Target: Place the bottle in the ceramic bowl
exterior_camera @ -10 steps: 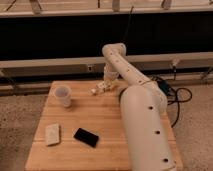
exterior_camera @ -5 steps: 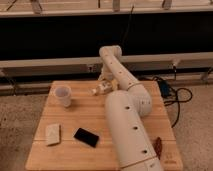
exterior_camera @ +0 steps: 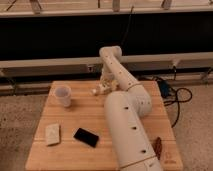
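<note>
The bottle (exterior_camera: 98, 90) is a small whitish thing near the back middle of the wooden table (exterior_camera: 75, 155). My gripper (exterior_camera: 105, 83) reaches down at the far end of my white arm (exterior_camera: 125, 125), right at the bottle's right end. I cannot tell whether it holds the bottle. The green ceramic bowl does not show; it is either hidden behind my arm or out of view.
A translucent white cup (exterior_camera: 63, 95) stands at the back left. A flat pale block (exterior_camera: 52, 134) and a black phone (exterior_camera: 86, 137) lie at the front left. A brown object (exterior_camera: 158, 147) lies at the right edge. Cables (exterior_camera: 172, 97) lie on the floor to the right.
My arm has swung left in the view and now covers more of the table's middle. The bottle and the gripper stay near the same spot.
</note>
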